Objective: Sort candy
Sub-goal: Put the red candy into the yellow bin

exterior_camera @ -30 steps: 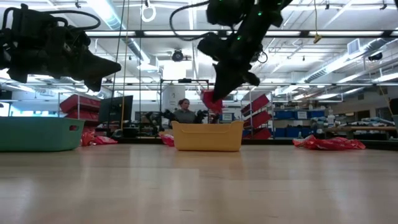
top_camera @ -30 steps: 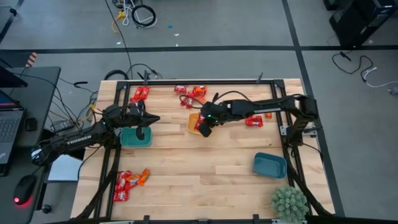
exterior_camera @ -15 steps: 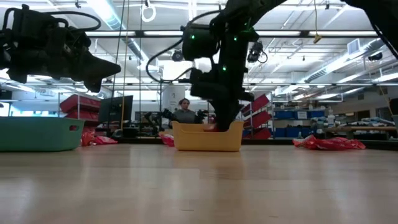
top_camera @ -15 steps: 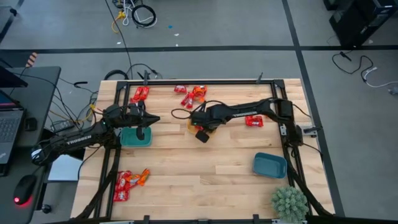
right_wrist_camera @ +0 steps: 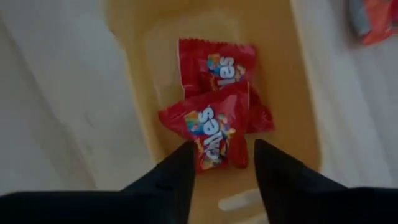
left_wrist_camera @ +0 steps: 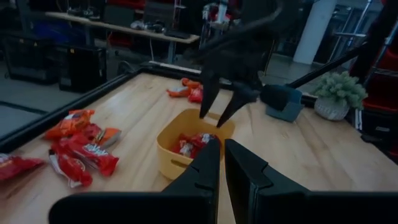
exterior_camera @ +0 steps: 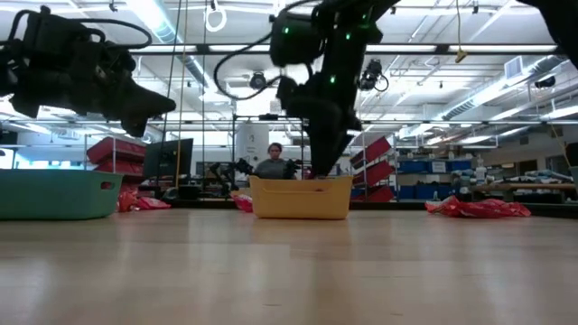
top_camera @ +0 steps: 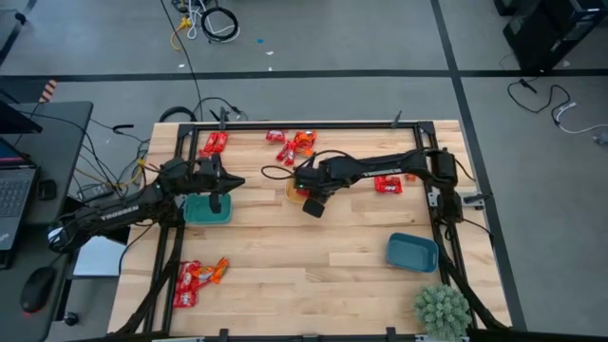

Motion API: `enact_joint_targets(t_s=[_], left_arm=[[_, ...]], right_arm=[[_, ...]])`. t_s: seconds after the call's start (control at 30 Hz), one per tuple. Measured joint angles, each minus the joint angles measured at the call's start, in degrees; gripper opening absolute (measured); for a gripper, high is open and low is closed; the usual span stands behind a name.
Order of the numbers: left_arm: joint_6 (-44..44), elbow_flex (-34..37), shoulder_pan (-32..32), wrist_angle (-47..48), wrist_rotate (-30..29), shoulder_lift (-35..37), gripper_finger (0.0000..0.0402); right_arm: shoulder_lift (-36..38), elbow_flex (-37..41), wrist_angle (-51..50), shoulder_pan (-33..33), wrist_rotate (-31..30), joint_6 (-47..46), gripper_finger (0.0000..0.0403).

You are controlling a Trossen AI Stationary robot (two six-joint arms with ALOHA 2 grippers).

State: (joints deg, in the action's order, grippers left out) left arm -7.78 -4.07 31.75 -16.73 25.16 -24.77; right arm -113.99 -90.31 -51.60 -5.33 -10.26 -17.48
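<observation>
So the right end effector (right_wrist_camera: 219, 163) is parked right over the yellow bowl (top_camera: 294, 190) near the middle of the wooden surface (top_camera: 313, 256), fingers spread apart with nothing pinched between them. Straight below it, the wrist cam shows two red Skittles packs (right_wrist_camera: 214, 102) lying inside that bowl, one overlapping the other, and the fingers straddle the lower pack without gripping it. From the low view the arm comes down right behind the bowl's rim. The left end effector (top_camera: 220, 182) hangs above the teal bowl (top_camera: 206, 210) on the left side of the surface, fingers nearly together with just a thin gap and nothing in them. The rest of the candy is scattered in clumps: a pile of red and orange packs (top_camera: 293, 143) along the far edge, a couple more (top_camera: 214, 142) toward the far-left corner, one pack (top_camera: 388, 185) just beside the right arm, and a bunch (top_camera: 198, 277) near the front-left corner. A blue bowl (top_camera: 411, 253) sits at the front right, next to a little green potted plant (top_camera: 442, 308).
</observation>
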Motion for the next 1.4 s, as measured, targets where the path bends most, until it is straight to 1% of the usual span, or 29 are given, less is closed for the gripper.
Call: enact_joint_targets(t_s=[0.07,0.1,0.17,0.23,0.3,0.33,0.37,0.4,0.5,0.6,0.77,0.93,1.17,1.3,1.4], left_arm=[[0.48,-2.38,0.02,3.34,-0.2,0.0,0.0027],[1.28,-3.8,0.01,5.78,-0.59,0.0,0.0026],[2.59,-6.93,0.0,12.02,-2.35,-0.07,0.0022],[3.45,-10.42,0.0,18.97,-5.06,-0.8,0.0016],[4.32,-13.54,0.0,24.0,-8.46,-2.26,0.001],[4.31,-14.41,-0.02,24.31,-9.92,-3.28,0.0007],[4.12,-15.29,-0.02,24.46,-10.36,-4.4,0.0005],[4.1,-16.3,0.02,24.71,-10.53,-5.77,0.0003],[4.05,-19.94,0.04,25.23,-11.22,-11.18,0.0003],[4.4,-23.23,0.07,25.52,-12.84,-18.2,0.0002],[5.82,-30.46,0.63,25.69,-13.59,-32.19,0.0001],[9.75,-40.4,3.39,29.03,-13.59,-46.26,0.0001],[12.06,-53.2,12.39,34.48,-13.39,-61.4,0.0],[11.79,-58.54,17.52,37.7,-8.63,-69.31,0.0],[10.35,-63.04,20.18,41.97,-7.64,-75.2,0.0002]], right_arm=[[1.9,-0.36,-1.0,0.03,0.01,1.24,0.0173],[2.98,-0.29,-1.2,0.23,0.02,3.33,0.0173],[5.33,1.0,0.58,0.78,-0.89,8.09,0.0157],[7.52,3.43,5.88,1.25,-1.9,11.66,0.0119],[9.81,6.94,11.25,1.36,-1.44,14.81,0.0064],[11.21,9.05,13.38,1.28,-0.7,16.05,0.0034],[12.45,11.03,15.79,0.9,0.35,17.07,0.0018],[13.72,13.1,18.26,0.51,1.34,17.51,0.0013],[17.51,19.82,25.74,-0.55,2.91,17.67,0.0013],[20.79,25.82,32.66,-1.2,3.87,17.68,0.0003],[24.71,31.82,40.93,-1.46,3.91,17.64,0.0002],[26.41,33.72,43.76,-1.14,3.91,17.64,0.0001],[26.55,33.95,43.67,-0.03,3.89,17.67,0.0],[26.55,33.95,44.11,0.75,3.87,18.07,0.0],[26.55,33.95,44.33,1.16,3.88,19.04,0.0]])
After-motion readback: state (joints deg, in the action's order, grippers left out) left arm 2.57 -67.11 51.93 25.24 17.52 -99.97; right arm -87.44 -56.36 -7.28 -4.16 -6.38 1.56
